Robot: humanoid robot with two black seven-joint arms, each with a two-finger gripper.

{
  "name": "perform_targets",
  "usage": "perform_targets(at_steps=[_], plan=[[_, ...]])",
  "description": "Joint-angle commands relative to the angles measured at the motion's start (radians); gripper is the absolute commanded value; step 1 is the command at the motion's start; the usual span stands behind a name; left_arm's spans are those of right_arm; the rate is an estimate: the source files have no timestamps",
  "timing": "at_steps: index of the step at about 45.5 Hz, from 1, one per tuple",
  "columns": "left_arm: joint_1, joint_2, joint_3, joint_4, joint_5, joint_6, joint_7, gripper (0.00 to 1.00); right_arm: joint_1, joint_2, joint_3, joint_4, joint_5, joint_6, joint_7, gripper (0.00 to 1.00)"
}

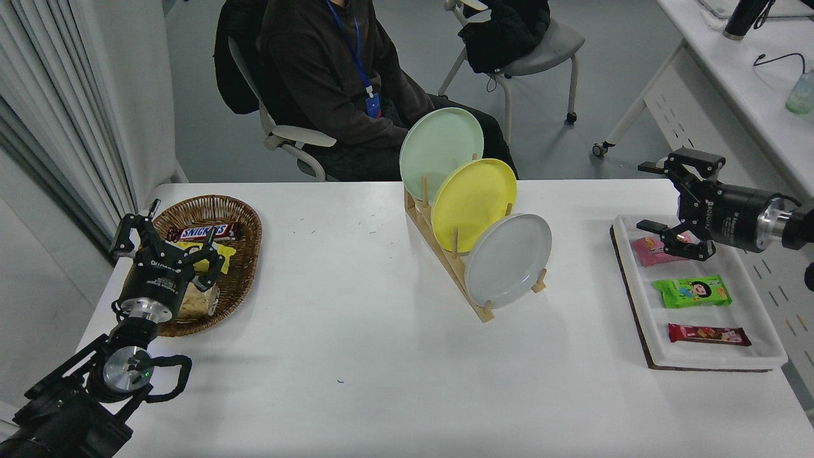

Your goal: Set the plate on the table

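The pale grey plate (507,259) stands on edge in the front slot of a wooden rack (448,254) at the middle of the white table (356,343). A yellow plate (474,196) and a mint-green plate (440,145) stand behind it. My right gripper (648,196) is open and empty, pointing left above the far end of the white tray, well to the right of the grey plate. My left gripper (166,236) is open and parked over the wicker basket at the left.
A white tray (760,331) holds pink (648,251), green (692,291) and red (708,333) snack packets at the right. A wicker basket (245,254) with snacks stands at the left. A seated person (337,76) is at the far side.
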Motion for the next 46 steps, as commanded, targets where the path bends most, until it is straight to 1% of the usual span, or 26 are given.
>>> perform_targets(at_steps=[1,10,17,31,42,46], plan=[[0.0,0.0,-0.001,0.0,0.0,0.0,0.0,0.98,0.05,-0.009,-0.094,0.08,0.117,-0.097,-0.103,0.99],[0.0,0.0,-0.001,0.0,0.0,0.0,0.0,0.98,0.035,0.014,-0.091,0.081,0.15,-0.102,-0.192,0.99],[0.0,0.0,-0.001,0.0,0.0,0.0,-0.001,0.98,0.044,0.045,-0.065,0.081,0.153,-0.096,-0.196,0.99],[0.0,0.0,-0.001,0.0,0.0,0.0,0.0,0.98,0.058,0.051,0.009,0.08,0.139,-0.087,-0.199,0.99],[0.0,0.0,0.0,0.0,0.0,0.0,0.0,0.98,0.064,0.092,0.012,0.071,0.133,-0.087,-0.199,0.99],[0.0,0.0,-0.001,0.0,0.0,0.0,0.0,0.98,0.068,0.126,0.01,0.063,0.133,-0.087,-0.199,0.99]])
